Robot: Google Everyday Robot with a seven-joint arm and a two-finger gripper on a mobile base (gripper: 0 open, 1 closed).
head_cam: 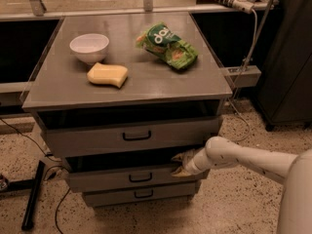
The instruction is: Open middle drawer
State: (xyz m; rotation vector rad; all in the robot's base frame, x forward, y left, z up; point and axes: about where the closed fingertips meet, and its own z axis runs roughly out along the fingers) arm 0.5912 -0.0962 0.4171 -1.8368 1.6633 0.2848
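A grey metal cabinet has three drawers. The middle drawer [112, 178] has a flat grey front with a small black bar handle [140, 178]. It stands pulled out a little, with a dark gap above its front. My gripper [179, 164] is at the right end of that drawer's top edge, its pale fingers [181, 156] reaching over the rim. My white arm [243, 160] comes in from the lower right. The top drawer [131, 136] is above and the small bottom drawer [139, 195] is below.
On the cabinet top [58, 87] are a white bowl [89, 47], a yellow sponge [107, 75] and a green chip bag [167, 46]. A black stand leg [33, 194] and cables lie on the speckled floor at left. A dark cabinet [287, 57] stands at right.
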